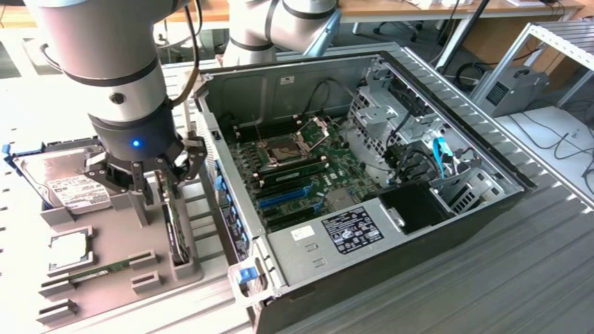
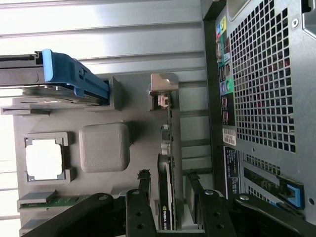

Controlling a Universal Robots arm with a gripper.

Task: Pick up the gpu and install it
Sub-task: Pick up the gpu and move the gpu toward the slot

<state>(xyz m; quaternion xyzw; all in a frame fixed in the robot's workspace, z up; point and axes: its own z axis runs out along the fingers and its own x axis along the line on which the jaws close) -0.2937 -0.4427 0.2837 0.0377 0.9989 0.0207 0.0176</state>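
Ribbed metal tabletop [image 1: 519, 278]; wooden desk [image 1: 390, 8] behind; grey shelving frame [image 1: 564, 31].

Gpu [image 1: 175, 229] on tray [image 1: 107, 245] beside case [image 1: 278, 87]

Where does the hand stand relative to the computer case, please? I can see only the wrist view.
Observer: Outside it. The hand hangs low over the grey tray, on the exterior view's left of the case, astride the gpu standing on edge there.
Operator: Thank you. Is the case open?
Observer: Yes. It is open on top, and the motherboard faces up.
Operator: Are its expansion slots free?
Observer: They look free: no card stands in the blue slots.
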